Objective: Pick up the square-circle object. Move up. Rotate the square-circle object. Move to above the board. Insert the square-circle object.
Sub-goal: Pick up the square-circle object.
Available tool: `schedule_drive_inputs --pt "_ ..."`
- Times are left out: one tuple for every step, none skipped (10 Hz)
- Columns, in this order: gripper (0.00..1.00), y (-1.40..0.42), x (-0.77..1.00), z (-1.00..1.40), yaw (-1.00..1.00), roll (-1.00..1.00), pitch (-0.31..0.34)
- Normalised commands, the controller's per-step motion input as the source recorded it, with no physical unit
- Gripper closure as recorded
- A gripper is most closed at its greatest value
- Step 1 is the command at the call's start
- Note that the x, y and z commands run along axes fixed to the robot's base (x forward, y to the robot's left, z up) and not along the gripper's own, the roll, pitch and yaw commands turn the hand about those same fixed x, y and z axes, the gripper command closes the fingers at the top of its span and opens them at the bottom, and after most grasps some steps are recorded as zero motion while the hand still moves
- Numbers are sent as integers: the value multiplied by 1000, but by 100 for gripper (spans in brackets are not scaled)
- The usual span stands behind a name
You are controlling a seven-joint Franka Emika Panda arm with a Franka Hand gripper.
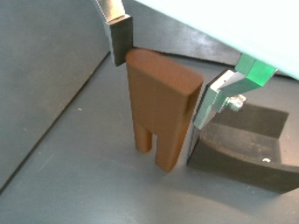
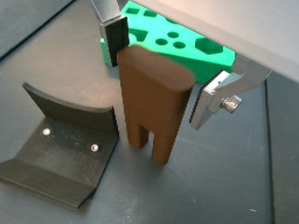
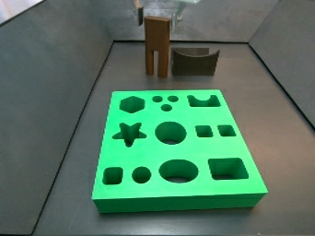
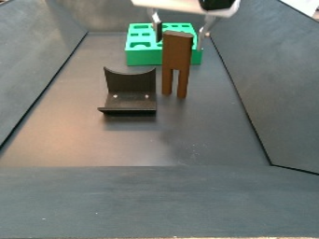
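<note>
Square-circle object (image 1: 162,107) upright on the dark floor, straddled by the gripper (image 1: 170,68) from above.

The brown block stands on its two prongs, slot downward, with the solid rounded upper half between the gripper's fingers (image 2: 114,39). In both wrist views one silver plate sits at each side of the block's top, close to its faces; whether the pads actually press on it cannot be told. In a side view the gripper (image 4: 181,28) hangs vertically over the block (image 4: 178,63), wrist pointing down. The fixture (image 4: 129,91) stands just beside the block, apart from it. The board (image 3: 175,147) lies flat on the floor, well apart from the block (image 3: 157,42), its cut-outs open.
</note>
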Motion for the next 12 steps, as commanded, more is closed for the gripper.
schedule_drive_inputs --pt "0 0 0 -349 0 0 21" --pt "0 0 49 -294 0 0 50" --pt "0 0 0 -109 0 0 0" --pt "0 0 0 0 0 0 -14" --pt "0 -20 0 -11 0 0 -6" --pt "0 31 0 0 386 0 0" --pt "0 0 0 0 180 0 0" --pt "0 0 0 0 0 0 0" --pt "100 0 0 0 0 0 0" --pt "100 0 0 0 0 0 0" --pt "100 0 0 0 0 0 0" --pt "100 0 0 0 0 0 0"
